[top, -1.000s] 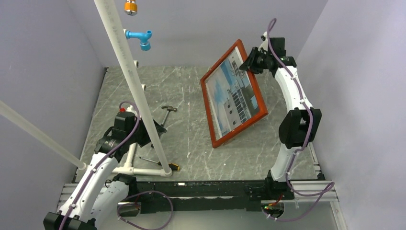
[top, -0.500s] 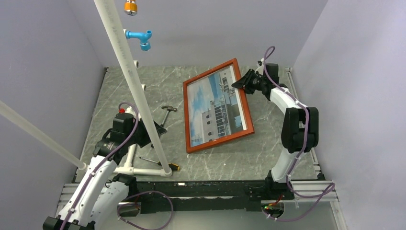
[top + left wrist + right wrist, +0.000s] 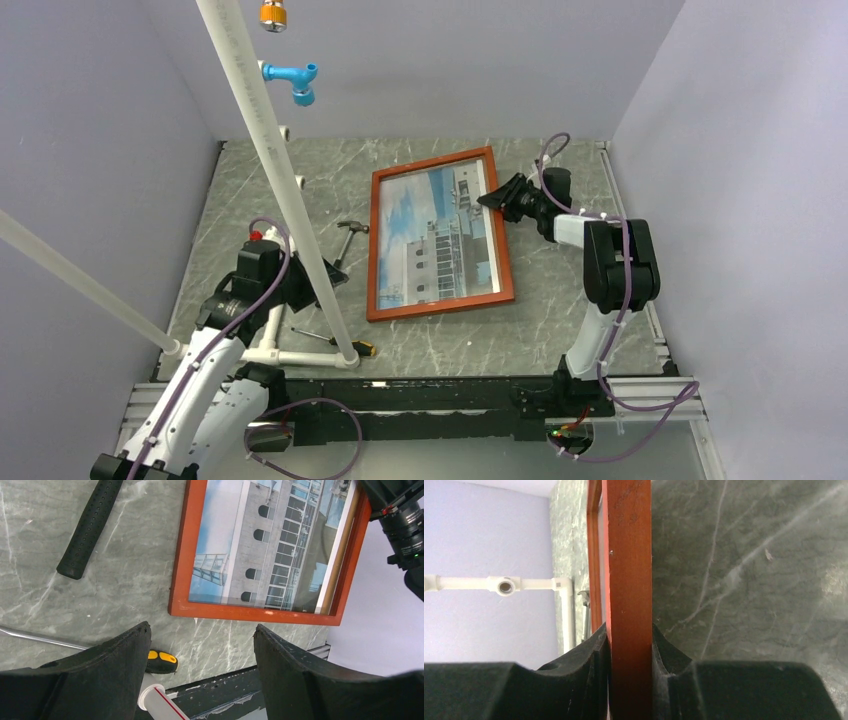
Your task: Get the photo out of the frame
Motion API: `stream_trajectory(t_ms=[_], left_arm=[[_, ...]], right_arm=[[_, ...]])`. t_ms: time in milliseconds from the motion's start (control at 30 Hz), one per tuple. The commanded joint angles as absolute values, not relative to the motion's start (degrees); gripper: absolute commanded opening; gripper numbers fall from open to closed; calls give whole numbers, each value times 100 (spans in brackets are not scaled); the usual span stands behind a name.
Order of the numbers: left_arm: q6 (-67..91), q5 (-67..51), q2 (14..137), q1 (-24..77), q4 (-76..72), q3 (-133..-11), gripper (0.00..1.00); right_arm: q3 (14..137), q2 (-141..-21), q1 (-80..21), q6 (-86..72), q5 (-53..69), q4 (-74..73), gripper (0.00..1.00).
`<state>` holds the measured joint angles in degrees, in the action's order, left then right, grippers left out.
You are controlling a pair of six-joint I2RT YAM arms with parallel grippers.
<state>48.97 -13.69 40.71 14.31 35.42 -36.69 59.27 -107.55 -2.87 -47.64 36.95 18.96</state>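
The orange-red frame (image 3: 375, 250) lies nearly flat on the marble table, face up, with the photo (image 3: 435, 240) of a white building and blue sky inside it. My right gripper (image 3: 497, 201) is shut on the frame's right edge, near its far corner. In the right wrist view the frame's edge (image 3: 628, 580) stands between both pads (image 3: 594, 655). In the left wrist view the frame (image 3: 250, 614) and the photo (image 3: 265, 545) lie ahead. My left gripper (image 3: 200, 645) is open and empty, near the left front, apart from the frame.
A hammer (image 3: 347, 240) lies left of the frame, its black handle (image 3: 90, 527) in the left wrist view. A screwdriver with a yellow-black handle (image 3: 355, 346) lies near the front edge. A white pipe (image 3: 275, 160) slants over the left side.
The right gripper has lowered the frame from a steep tilt down and to the left until it lies nearly flat. The left arm has not moved.
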Motion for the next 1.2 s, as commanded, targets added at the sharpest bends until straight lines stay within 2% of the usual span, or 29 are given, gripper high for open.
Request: stream_trajectory(t_ms=[0,133,500,533,600,667,800,967,1033,1167], left_arm=[[4893,-1453,4024,1406,3491,-3609,78],[4929,-1459,4001,1406,3451,-3561,78],[4898,-1503,4008,1398,3415,-3507,78],[4896,-1511,4008,1405,3416,-3506,78],[4888,-1528,4015,1399,3394,-3498,78],[4859,-1546,4024,1406,3371,-3498,79],[4740,-1615,4104,1404,3322,-3519,81],[4473,-1858,4272,1401,3065,-3542,84],[4399,-1875,4378,1404,3005,-3563,85],[4360,-1878,4463,1399,2945,-3571,85]], right_arm=[[5301,-10530,-481,-4819,2984,2887,0],[4972,-10473,-538,-4912,2744,3372,0],[5478,-10572,-560,-3707,2543,2154,0],[5564,-10563,-567,-3580,2503,1961,3],[5822,-10503,-578,-3314,2254,1423,29],[6156,-10452,-623,-2991,1869,549,50],[7171,-10464,-852,-2389,280,-1552,77],[7486,-10047,-1678,-2093,-1983,-2784,90],[7358,-9819,-2061,-2114,-2147,-2827,90],[7017,-9426,-2887,-2595,-1656,-2625,90]])
